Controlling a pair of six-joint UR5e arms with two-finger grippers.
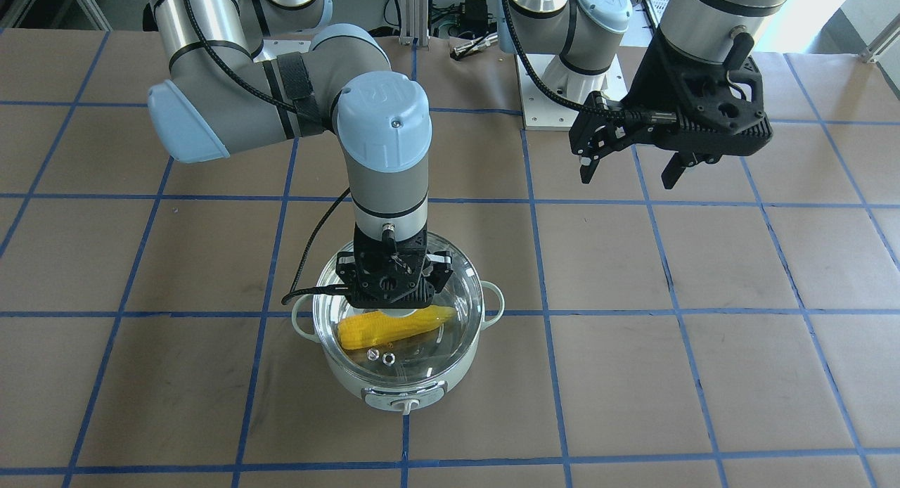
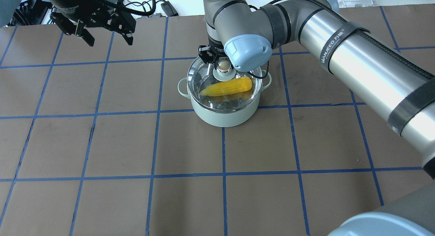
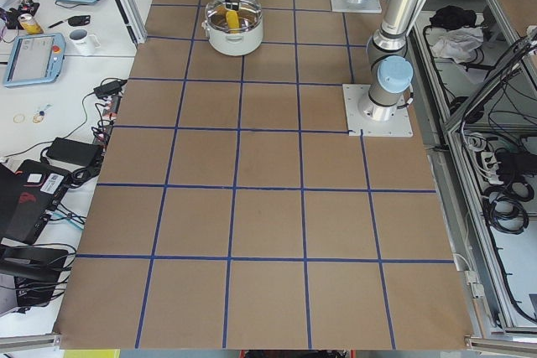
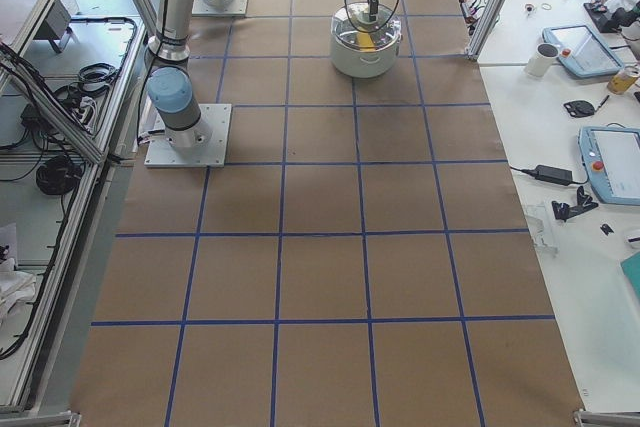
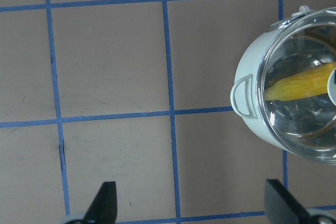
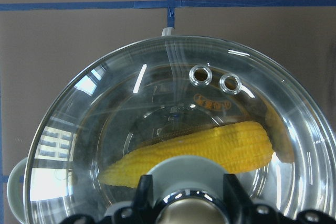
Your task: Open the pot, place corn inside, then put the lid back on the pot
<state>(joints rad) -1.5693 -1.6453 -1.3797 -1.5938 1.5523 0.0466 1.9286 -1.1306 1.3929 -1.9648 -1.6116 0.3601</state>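
Note:
The pale mint-green pot (image 1: 404, 389) stands on the brown table, its control knob facing away from the robot. The clear glass lid (image 1: 450, 333) sits on the pot. The yellow corn (image 1: 380, 328) lies inside and shows through the glass, also in the overhead view (image 2: 227, 87) and the right wrist view (image 6: 210, 148). My right gripper (image 6: 185, 203) points straight down over the lid, its fingers (image 6: 143, 190) against the sides of the beige knob (image 2: 223, 66). My left gripper (image 1: 628, 170) is open and empty, held high above the table, away from the pot.
The table is brown paper with a grid of blue tape lines (image 2: 156, 110). The left arm's base plate (image 1: 541, 101) is behind the left gripper. Benches with tablets and cables (image 3: 33, 56) run along the table's far side.

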